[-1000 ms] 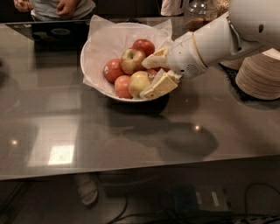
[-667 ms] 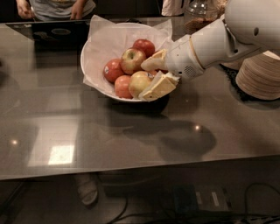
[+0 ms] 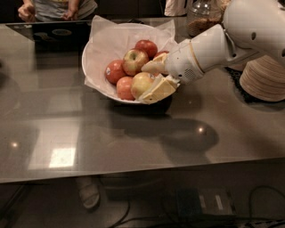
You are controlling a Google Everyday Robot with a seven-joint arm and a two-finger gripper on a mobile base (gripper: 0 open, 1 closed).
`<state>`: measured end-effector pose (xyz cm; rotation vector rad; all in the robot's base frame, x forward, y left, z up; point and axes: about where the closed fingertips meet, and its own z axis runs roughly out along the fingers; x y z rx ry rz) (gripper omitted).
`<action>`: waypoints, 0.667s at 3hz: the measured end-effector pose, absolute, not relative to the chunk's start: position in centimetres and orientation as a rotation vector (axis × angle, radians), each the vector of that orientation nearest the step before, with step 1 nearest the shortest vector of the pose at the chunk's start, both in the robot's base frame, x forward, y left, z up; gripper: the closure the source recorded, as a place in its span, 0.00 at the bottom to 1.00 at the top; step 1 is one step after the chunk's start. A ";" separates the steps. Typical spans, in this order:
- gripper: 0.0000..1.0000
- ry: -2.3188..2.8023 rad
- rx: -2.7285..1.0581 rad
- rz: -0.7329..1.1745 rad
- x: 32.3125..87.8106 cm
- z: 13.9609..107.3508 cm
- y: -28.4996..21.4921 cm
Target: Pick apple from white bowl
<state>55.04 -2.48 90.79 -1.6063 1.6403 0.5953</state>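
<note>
The white bowl (image 3: 95, 67), lined with crinkled white paper, stands at the back middle of the grey table and holds several apples. The apple (image 3: 139, 81), pale yellow-green with a blush, lies at the bowl's front right. My gripper (image 3: 144, 84) reaches in from the right. One finger (image 3: 153, 67) is behind the apple and the other (image 3: 159, 90) is in front of it, both still clear of it. The apple still rests in the bowl. A smaller yellow-and-red apple (image 3: 135, 60) and red apples (image 3: 146, 46) lie beside it.
Stacked beige plates (image 3: 265, 82) stand at the right edge, behind my white arm (image 3: 222, 44). A glass jar (image 3: 200, 18) is at the back. A person (image 3: 58, 8) sits at the far side, by a dark tablet (image 3: 49, 35).
My gripper stays around the apple in nearly the same place. The apples and the bowl have not moved.
</note>
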 end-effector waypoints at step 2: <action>0.58 1.650 -1.593 0.634 55.5 90.0 -2.2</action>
